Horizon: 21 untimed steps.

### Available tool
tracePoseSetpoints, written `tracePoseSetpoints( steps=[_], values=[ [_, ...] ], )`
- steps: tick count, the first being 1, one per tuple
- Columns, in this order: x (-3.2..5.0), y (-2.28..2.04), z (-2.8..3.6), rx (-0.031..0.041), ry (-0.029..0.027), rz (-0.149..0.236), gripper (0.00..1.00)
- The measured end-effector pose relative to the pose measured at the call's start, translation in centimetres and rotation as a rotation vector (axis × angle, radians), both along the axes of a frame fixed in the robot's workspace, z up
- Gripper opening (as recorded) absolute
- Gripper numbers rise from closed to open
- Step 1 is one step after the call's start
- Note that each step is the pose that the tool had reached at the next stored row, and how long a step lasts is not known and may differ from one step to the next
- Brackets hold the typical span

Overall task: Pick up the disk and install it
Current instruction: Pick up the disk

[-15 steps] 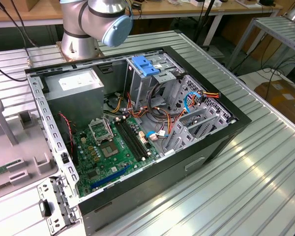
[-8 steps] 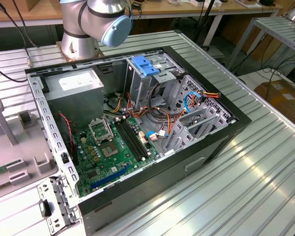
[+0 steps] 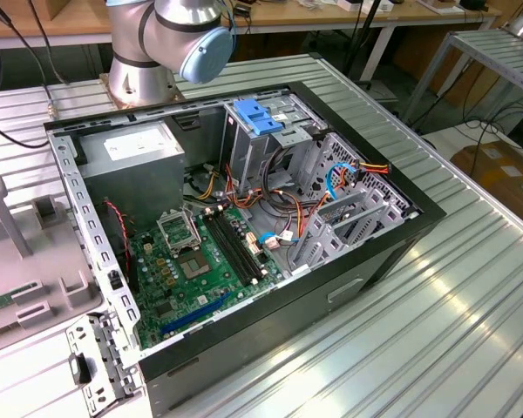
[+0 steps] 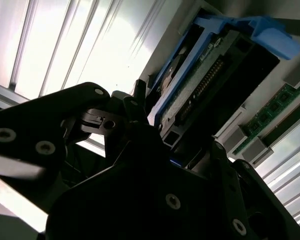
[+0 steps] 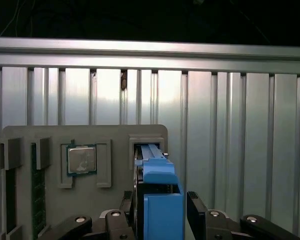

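The disk (image 5: 162, 220), a flat black hard drive in bright blue plastic side rails, stood on edge in a slot of the grey plastic fixture tray (image 5: 50, 135), beside a square silver processor chip (image 5: 81, 160). Its long axis ran down into the slot, in line with my approach. My gripper (image 5: 159, 199) straddled its upper end across the thin dimension. Whether I had clamped it, I could not tell. The contact faces and the disk's seated end were hidden.
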State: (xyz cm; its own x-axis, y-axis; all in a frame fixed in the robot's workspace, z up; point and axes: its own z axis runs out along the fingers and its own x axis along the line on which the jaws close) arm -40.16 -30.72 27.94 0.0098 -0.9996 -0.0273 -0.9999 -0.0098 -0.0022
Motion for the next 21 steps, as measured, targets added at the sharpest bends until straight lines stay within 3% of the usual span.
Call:
tracePoseSetpoints(
  steps=[8, 10, 12, 21],
  values=[
    [0.01, -0.01, -0.01, 0.0001, -0.0002, 0.000, 0.54],
    [0.01, -0.02, -0.02, 0.0001, -0.0003, 0.000, 0.40],
    [0.01, -0.02, -0.02, 0.0002, -0.0003, 0.000, 0.36],
    [0.00, -0.04, 0.00, 0.0002, -0.0004, 0.000, 0.36]
  ],
)
